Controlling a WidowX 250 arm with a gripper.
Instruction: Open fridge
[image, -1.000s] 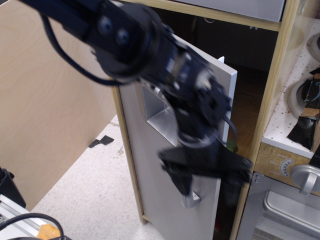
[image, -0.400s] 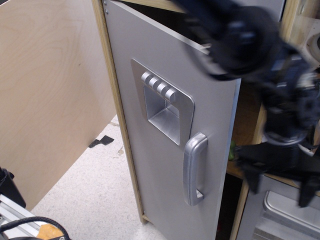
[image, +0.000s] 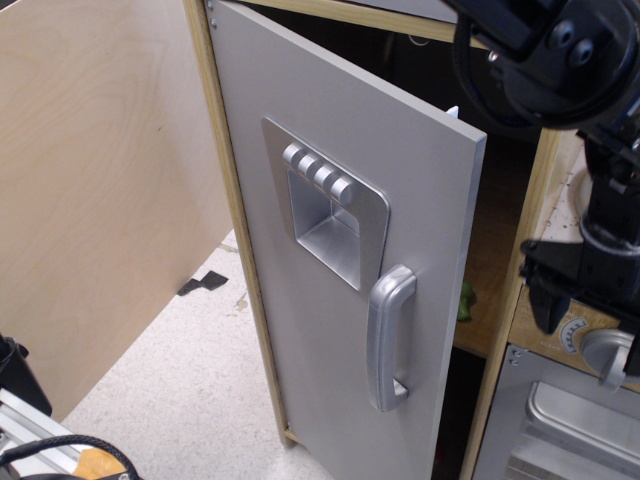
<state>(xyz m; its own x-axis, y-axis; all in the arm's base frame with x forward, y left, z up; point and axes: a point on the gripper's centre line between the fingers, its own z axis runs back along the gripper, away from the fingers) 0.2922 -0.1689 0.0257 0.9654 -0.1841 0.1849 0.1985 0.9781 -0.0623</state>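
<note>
The fridge (image: 345, 250) is a tall cabinet with a light wood frame. Its flat silver-grey door stands swung partly open toward me, hinged on the left. The door carries a recessed dispenser panel (image: 325, 205) with several round buttons and a vertical silver bar handle (image: 390, 340). The dark inside shows past the door's right edge. My black gripper (image: 590, 315) hangs to the right of the door, clear of the handle, in front of the oven's control strip. Its jaws stand apart and hold nothing. One finger (image: 548, 300) shows; the other is partly cut off by the frame edge.
The lower grey oven unit (image: 565, 430) with a round knob (image: 606, 354) is at the bottom right. A small green object (image: 465, 300) sits inside the fridge. A large wood panel (image: 100, 180) stands on the left. Black tape (image: 205, 283) lies on the floor, and cables (image: 50, 445) are at the bottom left.
My arm has swung from in front of the door handle to the right, off the door. The door is about as far open as before and now shows fully.
</note>
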